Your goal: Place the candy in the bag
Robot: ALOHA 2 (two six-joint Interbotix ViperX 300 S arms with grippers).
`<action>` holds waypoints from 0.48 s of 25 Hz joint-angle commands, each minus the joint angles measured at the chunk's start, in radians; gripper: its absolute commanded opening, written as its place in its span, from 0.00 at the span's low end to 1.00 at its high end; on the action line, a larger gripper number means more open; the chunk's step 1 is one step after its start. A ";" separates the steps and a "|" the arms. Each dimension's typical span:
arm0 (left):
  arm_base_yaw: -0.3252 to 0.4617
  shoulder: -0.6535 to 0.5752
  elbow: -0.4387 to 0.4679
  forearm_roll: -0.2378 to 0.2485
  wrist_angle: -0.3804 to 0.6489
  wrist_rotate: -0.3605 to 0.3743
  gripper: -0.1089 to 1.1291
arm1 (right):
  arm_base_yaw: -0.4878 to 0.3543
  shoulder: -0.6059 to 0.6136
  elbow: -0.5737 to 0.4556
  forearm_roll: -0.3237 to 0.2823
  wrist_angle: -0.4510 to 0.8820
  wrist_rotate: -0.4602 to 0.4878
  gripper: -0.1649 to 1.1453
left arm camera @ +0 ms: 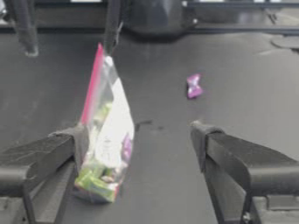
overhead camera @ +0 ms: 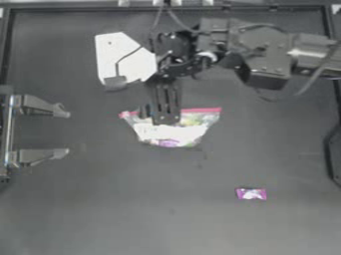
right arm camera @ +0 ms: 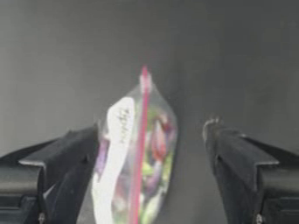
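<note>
The bag (overhead camera: 174,128) stands upright mid-table, clear plastic with a pink-red strip along its far edge and colourful contents inside. My right gripper (overhead camera: 165,117) reaches down over that strip and is open. In the right wrist view the bag (right arm camera: 137,162) sits between the jaws, against one of them, with the right gripper (right arm camera: 152,131) astride the strip. The candy (overhead camera: 251,193), a small pink wrapper with a whitish centre, lies alone toward the near right. My left gripper (overhead camera: 65,131) is parked open at the left edge. The left wrist view shows the bag (left arm camera: 108,135) and the candy (left arm camera: 194,85) beyond the left gripper (left arm camera: 139,133).
A white flat piece (overhead camera: 123,59) sits at the back, left of the right arm's wrist (overhead camera: 266,52). The table's frame (overhead camera: 166,7) runs along the far edge. Dark table surface lies between the bag and the candy.
</note>
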 commanded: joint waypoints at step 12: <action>0.003 0.020 -0.011 -0.002 -0.003 -0.002 0.89 | 0.011 0.100 -0.137 0.015 0.069 0.003 0.88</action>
